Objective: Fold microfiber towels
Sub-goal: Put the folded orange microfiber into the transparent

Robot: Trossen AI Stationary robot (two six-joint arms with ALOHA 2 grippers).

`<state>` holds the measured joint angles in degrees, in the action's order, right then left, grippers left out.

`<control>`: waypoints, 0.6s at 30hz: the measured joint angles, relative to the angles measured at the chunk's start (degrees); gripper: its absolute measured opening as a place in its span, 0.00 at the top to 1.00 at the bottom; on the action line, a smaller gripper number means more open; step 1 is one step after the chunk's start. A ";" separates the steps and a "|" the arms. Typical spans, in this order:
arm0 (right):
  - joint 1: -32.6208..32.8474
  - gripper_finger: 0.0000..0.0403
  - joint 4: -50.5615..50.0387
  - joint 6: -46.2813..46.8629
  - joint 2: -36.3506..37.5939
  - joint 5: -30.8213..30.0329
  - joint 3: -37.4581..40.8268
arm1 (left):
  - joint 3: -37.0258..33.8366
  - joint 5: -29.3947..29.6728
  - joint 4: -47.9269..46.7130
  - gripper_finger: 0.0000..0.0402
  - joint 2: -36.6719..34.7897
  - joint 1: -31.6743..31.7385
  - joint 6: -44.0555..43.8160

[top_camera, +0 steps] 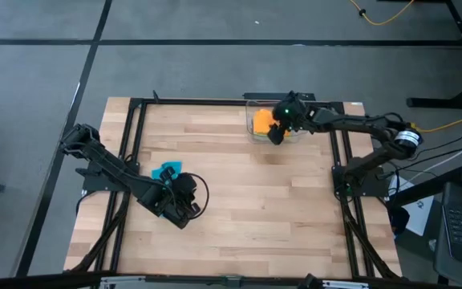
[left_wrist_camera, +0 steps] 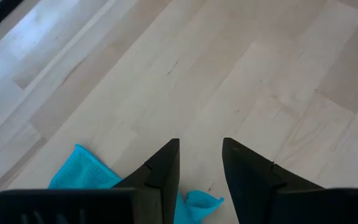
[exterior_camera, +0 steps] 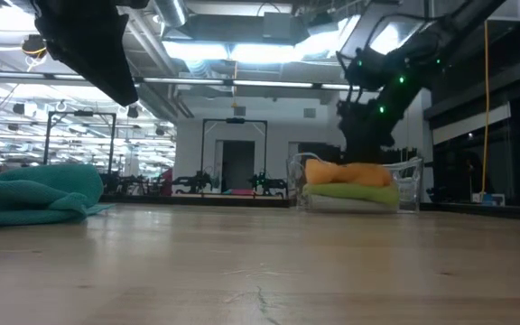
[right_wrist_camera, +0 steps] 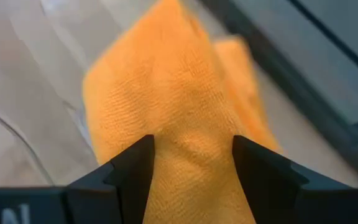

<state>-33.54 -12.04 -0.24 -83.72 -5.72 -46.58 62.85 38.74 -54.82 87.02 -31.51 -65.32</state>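
Note:
A teal blue towel [top_camera: 167, 171] lies crumpled on the wooden table [top_camera: 247, 217], left of the middle, and shows as a heap in the low view [exterior_camera: 34, 191]. My left gripper [left_wrist_camera: 201, 144] hangs open above the table beside it, with nothing between its fingers. An orange towel [top_camera: 261, 120] lies on top of a lime green towel [exterior_camera: 355, 192] inside the clear plastic bin [exterior_camera: 411, 185] at the far middle. My right gripper [right_wrist_camera: 192, 138] is open, slanting down right over the orange towel [right_wrist_camera: 166, 93]. My right gripper's open fingers [right_wrist_camera: 132, 165] stand over the top of the orange towel [right_wrist_camera: 191, 155], slanting down from the table's right side. I cannot tell whether they touch it. The towel lies in the bin on the green one.
A black frame [top_camera: 135, 144] runs along the table's left, far and right sides. The bin's clear walls [top_camera: 301, 138] rise around the towels. Bare wood stretches between the two arms and toward the near edge.

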 joint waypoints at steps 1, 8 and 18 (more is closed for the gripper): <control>0.00 0.45 0.03 0.02 -0.64 0.01 0.46 | 0.00 0.00 -0.01 0.72 0.00 0.00 0.00; 0.00 0.45 -0.40 -0.04 -3.13 0.90 -0.06 | 0.00 0.00 0.00 0.72 0.00 0.00 -0.02; 0.02 0.45 -4.71 -1.48 -1.23 0.84 -9.68 | 0.00 -0.21 -0.01 0.72 0.00 0.00 -0.09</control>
<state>-33.52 -16.75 -1.71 -84.95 -4.88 -56.26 62.85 38.54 -54.83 87.02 -31.51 -65.41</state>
